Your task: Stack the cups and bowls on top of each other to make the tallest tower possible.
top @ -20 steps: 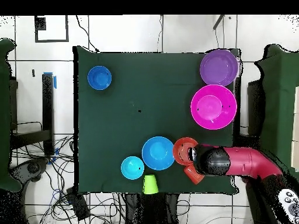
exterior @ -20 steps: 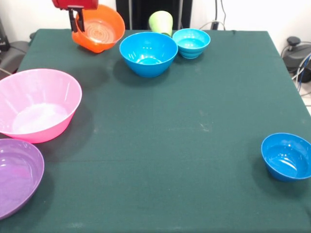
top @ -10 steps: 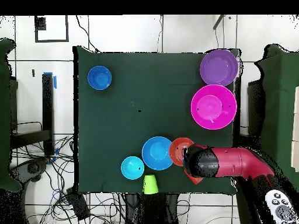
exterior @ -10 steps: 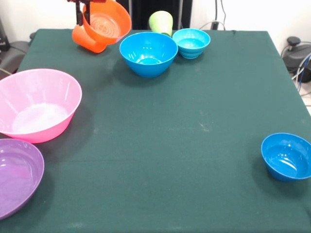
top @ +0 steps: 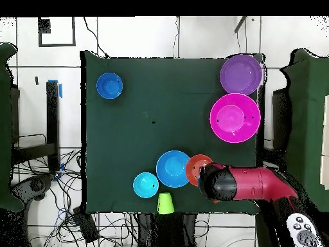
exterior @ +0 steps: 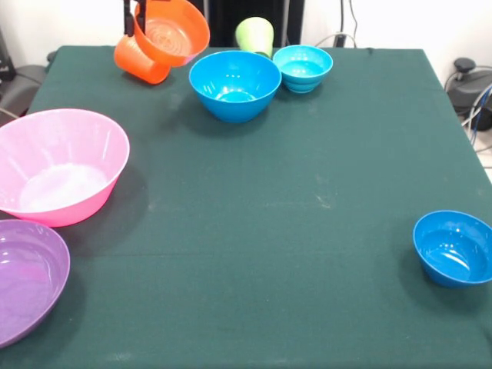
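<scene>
At the desk's far corner, the gripper [exterior: 134,17] is holding the small orange bowl [exterior: 171,31] aloft by its rim, fingers [exterior: 127,17] clenched on the wall, the bowl tilting above the orange cup [exterior: 140,64]. Pinched only at one edge, it is likely risking a swing or slip onto the nearby medium blue bowl [exterior: 234,83]. Dark green cloth is covering the desk [exterior: 307,169]; cables are trailing across the tiled floor [top: 128,38].

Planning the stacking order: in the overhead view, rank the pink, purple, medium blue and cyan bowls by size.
1. pink bowl
2. purple bowl, slightly smaller
3. medium blue bowl
4. cyan bowl, smallest
</scene>
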